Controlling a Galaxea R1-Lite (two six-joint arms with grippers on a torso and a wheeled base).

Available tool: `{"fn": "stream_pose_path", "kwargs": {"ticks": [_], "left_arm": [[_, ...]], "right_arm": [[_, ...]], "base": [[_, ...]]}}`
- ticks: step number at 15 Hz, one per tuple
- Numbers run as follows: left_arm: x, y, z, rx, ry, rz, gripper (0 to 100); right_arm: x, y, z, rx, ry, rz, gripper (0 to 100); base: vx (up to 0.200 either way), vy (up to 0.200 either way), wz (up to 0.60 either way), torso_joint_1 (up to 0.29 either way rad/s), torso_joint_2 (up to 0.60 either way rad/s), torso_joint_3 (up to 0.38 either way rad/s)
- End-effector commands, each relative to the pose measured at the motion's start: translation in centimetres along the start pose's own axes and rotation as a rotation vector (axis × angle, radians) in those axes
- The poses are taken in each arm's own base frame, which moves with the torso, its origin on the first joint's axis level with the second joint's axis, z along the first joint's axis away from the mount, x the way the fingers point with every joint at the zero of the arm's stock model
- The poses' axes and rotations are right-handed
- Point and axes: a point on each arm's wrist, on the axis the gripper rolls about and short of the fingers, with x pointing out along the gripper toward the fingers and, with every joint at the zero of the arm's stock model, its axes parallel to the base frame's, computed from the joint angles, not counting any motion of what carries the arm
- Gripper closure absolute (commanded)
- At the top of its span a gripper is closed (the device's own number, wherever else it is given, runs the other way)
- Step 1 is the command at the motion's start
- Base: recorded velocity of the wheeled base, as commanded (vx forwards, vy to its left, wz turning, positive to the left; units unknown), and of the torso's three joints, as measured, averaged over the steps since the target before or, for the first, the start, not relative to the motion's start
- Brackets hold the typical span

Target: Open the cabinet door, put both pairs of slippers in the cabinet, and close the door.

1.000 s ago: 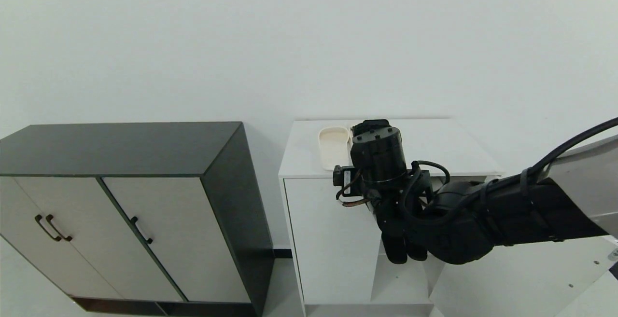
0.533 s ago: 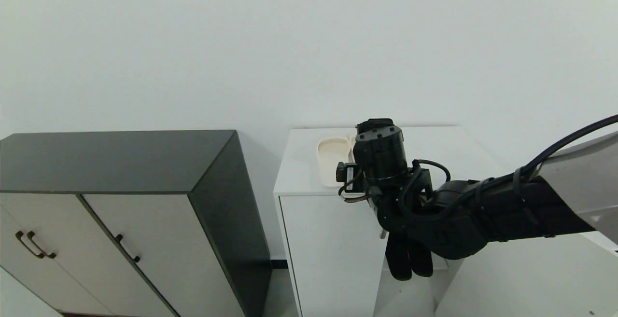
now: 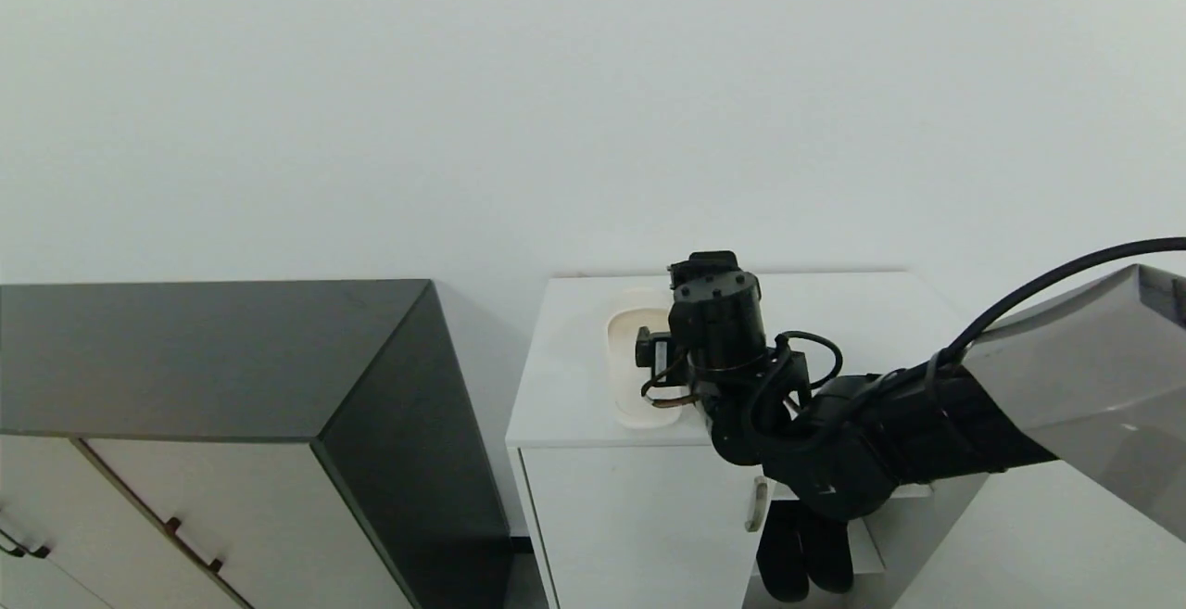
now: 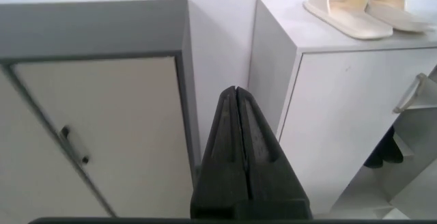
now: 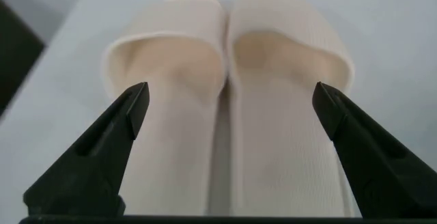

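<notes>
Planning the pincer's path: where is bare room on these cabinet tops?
The dark cabinet's top is bare. The white cabinet's top is bare right of the arm and along its left edge. Crowded between: cream slippers, under the open right pincer.
</notes>
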Motion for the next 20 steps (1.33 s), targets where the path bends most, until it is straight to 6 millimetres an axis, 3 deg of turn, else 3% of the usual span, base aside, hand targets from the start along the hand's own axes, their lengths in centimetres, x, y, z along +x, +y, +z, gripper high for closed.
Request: {"fn": "stream_pose_path", "kwargs": {"ticks": [1,6,10,14,16,17,20], "left_arm": [[0.0,0.0,0.0,0.0,0.0,0.0,100],[0.0,0.0,0.0,-0.002,0.0,0.001,100],[0.0,0.0,0.0,-0.002,0.0,0.001,100],[0.0,0.0,0.0,-0.003,0.0,0.001,100],[0.0,0.0,0.0,-0.003,0.0,0.001,100],[0.0,0.0,0.0,-0.003,0.0,0.001,100],[0.0,0.0,0.0,-0.003,0.0,0.001,100]], "right_arm": [[0.7,-0.2,-1.0,-0.017,0.02,-0.004,0],[2.7,-0.5,-1.7,-0.013,0.032,-0.001,0],[4.4,0.6,-2.2,-0.005,0.021,0.019,0],[7.4,0.9,-2.4,-0.02,-0.01,-0.003,0],[7.5,0.9,-2.3,-0.019,-0.011,-0.005,0],[7.5,0.9,-2.4,-0.02,-0.009,-0.003,100],[7.4,0.9,-2.4,-0.021,-0.008,-0.005,100]], "base": [[0.0,0.0,0.0,0.0,0.0,0.0],[0.0,0.0,0.0,0.0,0.0,0.0],[0.0,0.0,0.0,0.0,0.0,0.0],[0.0,0.0,0.0,0.0,0.0,0.0],[0.0,0.0,0.0,0.0,0.0,0.0],[0.0,0.0,0.0,0.0,0.0,0.0],[0.0,0.0,0.0,0.0,0.0,0.0]]}}
